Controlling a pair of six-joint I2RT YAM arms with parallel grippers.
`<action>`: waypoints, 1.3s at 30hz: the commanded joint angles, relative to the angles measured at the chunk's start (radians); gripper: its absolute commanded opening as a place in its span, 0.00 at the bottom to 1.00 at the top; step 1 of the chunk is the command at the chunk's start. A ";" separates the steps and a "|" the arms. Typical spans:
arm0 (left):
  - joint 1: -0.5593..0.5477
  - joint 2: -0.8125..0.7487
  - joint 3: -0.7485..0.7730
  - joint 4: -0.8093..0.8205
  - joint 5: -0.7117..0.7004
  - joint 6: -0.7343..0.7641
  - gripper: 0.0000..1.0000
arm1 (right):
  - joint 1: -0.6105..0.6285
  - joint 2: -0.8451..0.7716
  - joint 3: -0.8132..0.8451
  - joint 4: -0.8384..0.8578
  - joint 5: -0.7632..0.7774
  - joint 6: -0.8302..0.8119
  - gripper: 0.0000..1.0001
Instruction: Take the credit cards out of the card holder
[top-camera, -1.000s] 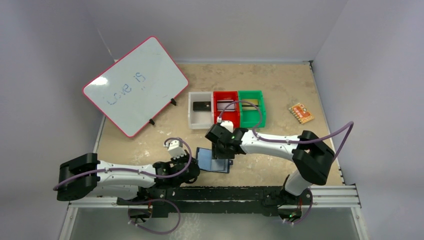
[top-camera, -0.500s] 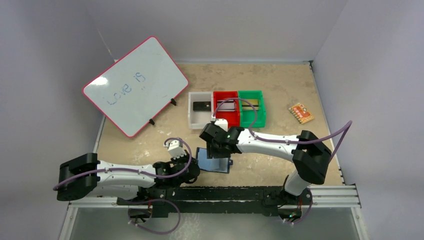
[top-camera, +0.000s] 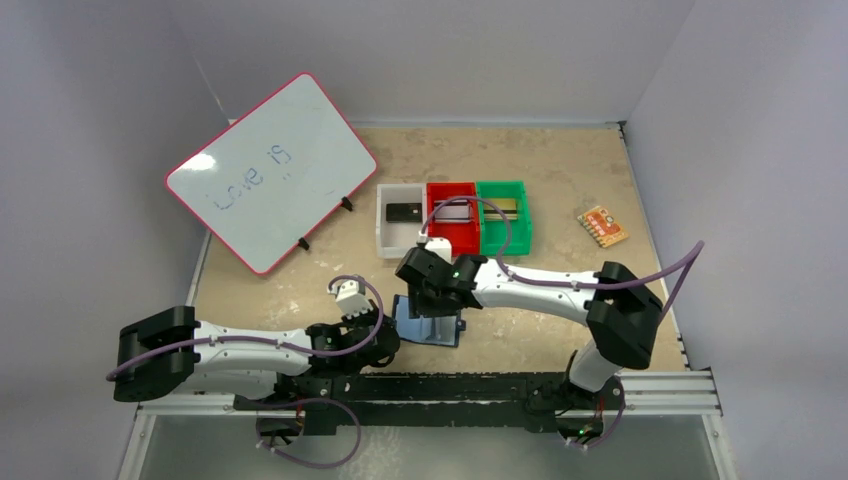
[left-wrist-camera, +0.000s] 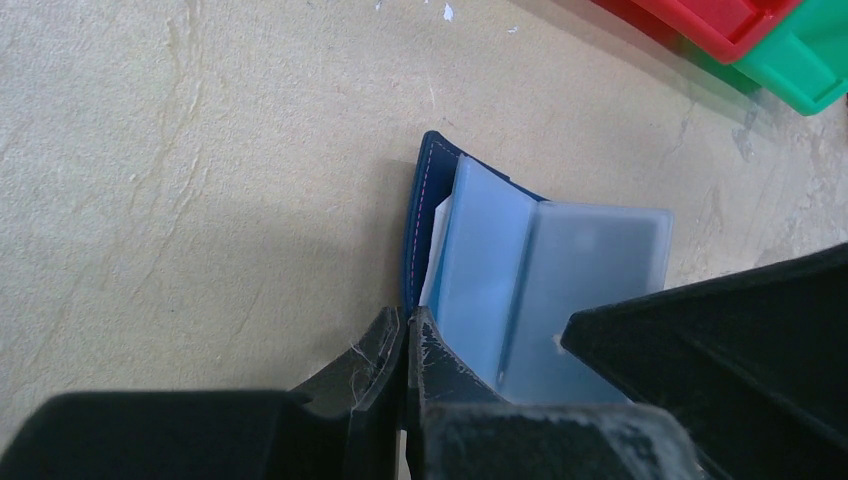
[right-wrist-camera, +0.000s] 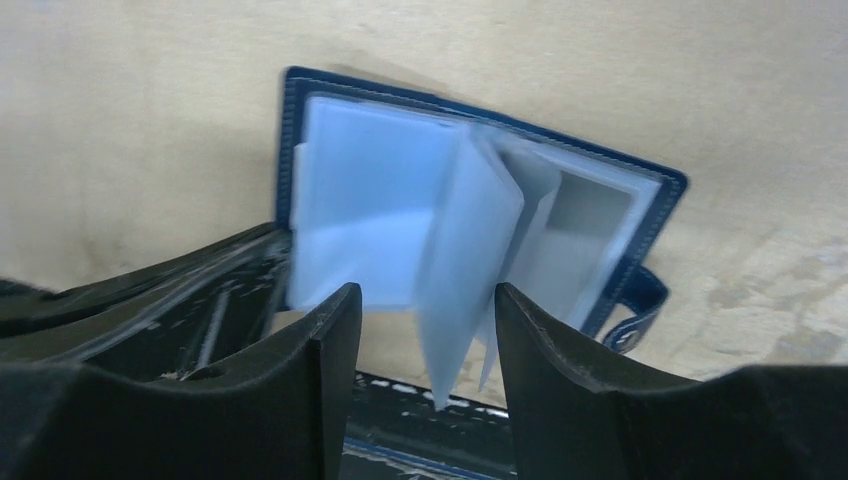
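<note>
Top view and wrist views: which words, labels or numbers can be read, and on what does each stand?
"Love is": handwritten on the whiteboard.
Print on the orange piece: too small to read.
Anything on the dark card: too small to read.
On the card holder: no text shows.

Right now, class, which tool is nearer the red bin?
Right. The right tool hangs over the card holder, close to the red bin; the left tool pinches the holder's left edge, farther off.
</note>
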 joint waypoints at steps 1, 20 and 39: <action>-0.008 -0.003 0.015 0.017 -0.019 -0.015 0.00 | 0.008 -0.076 -0.021 0.123 -0.082 0.001 0.55; -0.008 0.001 0.022 0.024 -0.015 -0.005 0.00 | 0.008 -0.075 -0.054 0.013 -0.008 0.050 0.55; -0.008 0.011 0.027 0.030 -0.015 -0.002 0.00 | 0.016 -0.031 0.045 -0.074 0.060 0.018 0.57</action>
